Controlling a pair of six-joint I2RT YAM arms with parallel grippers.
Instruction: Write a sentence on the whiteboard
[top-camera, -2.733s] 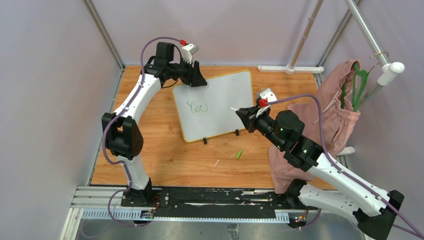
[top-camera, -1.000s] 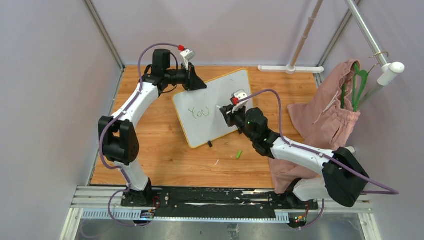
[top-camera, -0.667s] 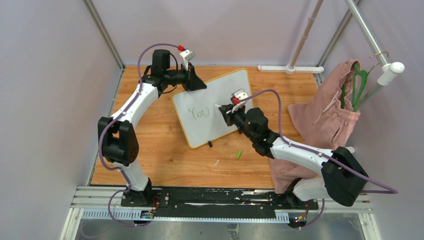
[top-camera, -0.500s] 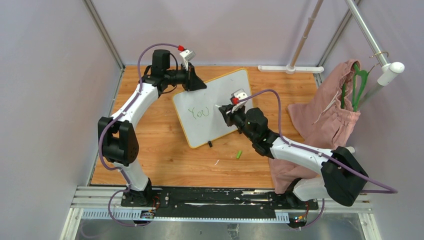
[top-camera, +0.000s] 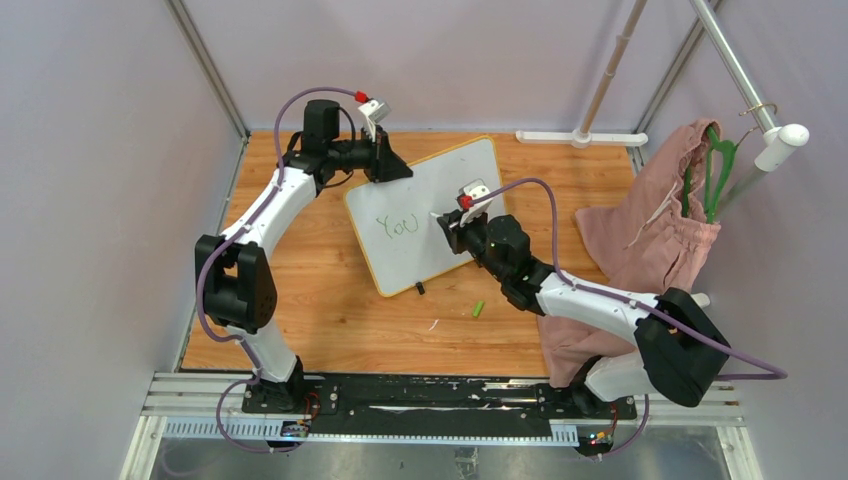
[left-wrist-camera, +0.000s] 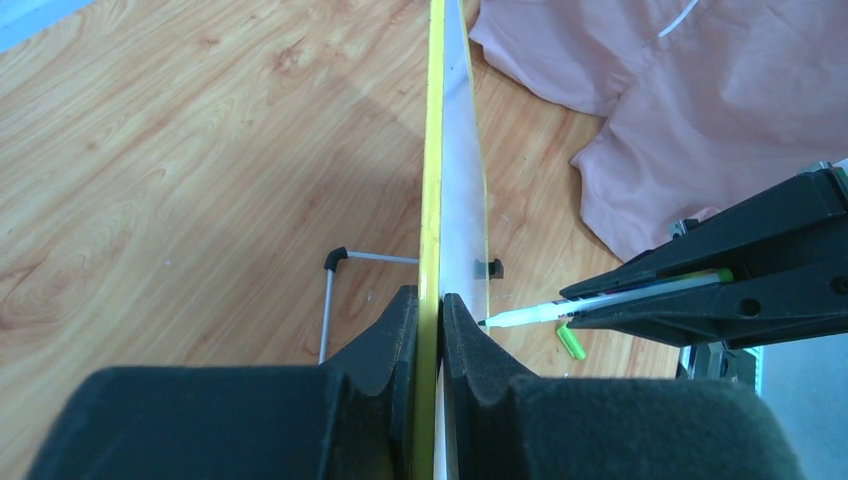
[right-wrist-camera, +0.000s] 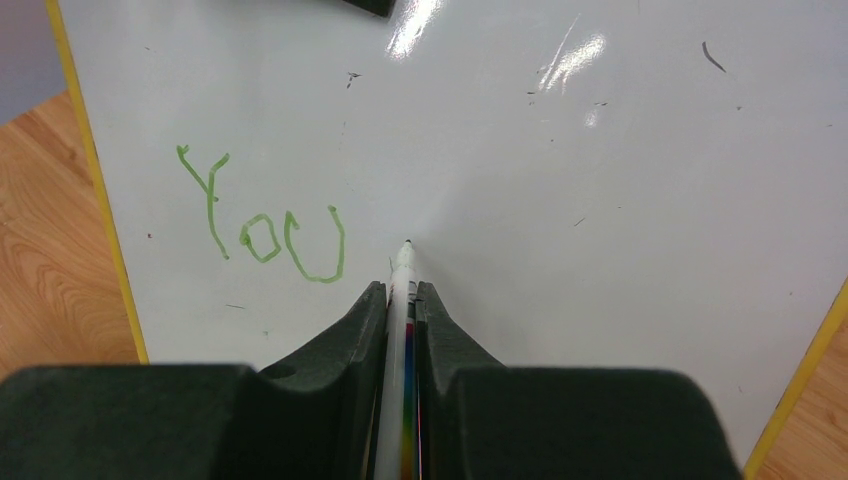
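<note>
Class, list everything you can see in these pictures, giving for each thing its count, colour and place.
whiteboard: one, white, yellow-rimmed, mid-table
lettering "You": one word, green, on the whiteboard
marker: one, white, tip at the whiteboard
cap: one, green, on the table
garment: one, pink, right side
hanger: one, green, at the garment's top
table: one, wood-brown, underneath
left gripper: one, black, shut on the whiteboard's rim
right gripper: one, black, shut on the marker

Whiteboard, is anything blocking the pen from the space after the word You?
No, nothing visible. The right gripper holds the pen with its tip right at the whiteboard, just after the green "You", and that patch is bare white.
</note>
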